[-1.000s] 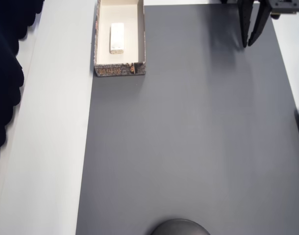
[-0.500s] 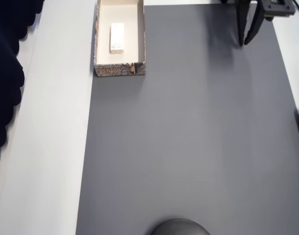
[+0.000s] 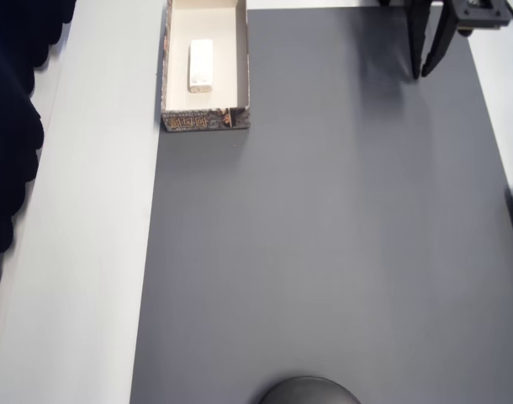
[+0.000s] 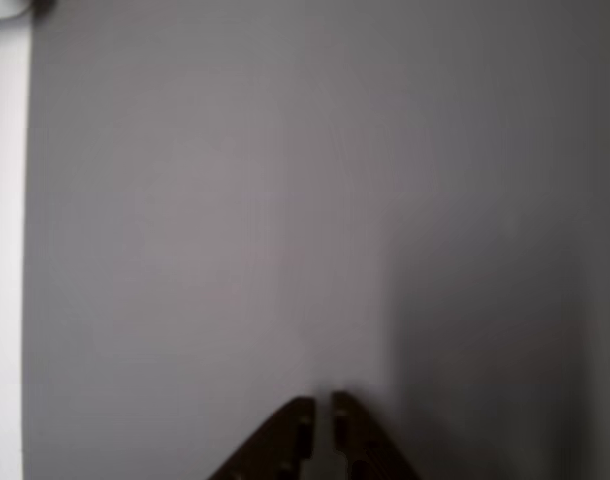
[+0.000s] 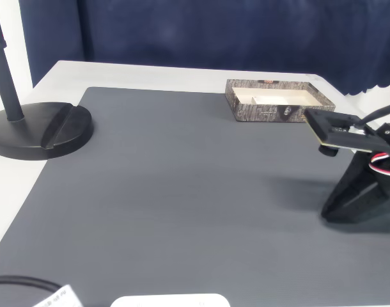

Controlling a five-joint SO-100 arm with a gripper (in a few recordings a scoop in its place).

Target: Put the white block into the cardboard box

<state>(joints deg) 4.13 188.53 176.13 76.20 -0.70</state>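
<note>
**One block inside the box, gripper apart from it**

Overhead view: the white block lies flat on the cream floor of the cardboard box, roughly midway between the two long walls and aligned with the box's length. The box sits at the top of the picture, on the left edge of the dark grey mat, beside the pale table surface. The gripper hangs at the upper right of the same view, well apart from the box, with its two dark fingers pointing down the picture and converging toward their tips; only a narrow slit separates them.

Wrist view: the fingertips stand almost together at the bottom edge, with nothing between them, above bare mat.

Fixed view: the box rests at the far side of the mat, its patterned outer wall facing the camera, while the black gripper is at the right edge, tips down close to the mat. A black round stand base occupies the left corner of the table.
</note>
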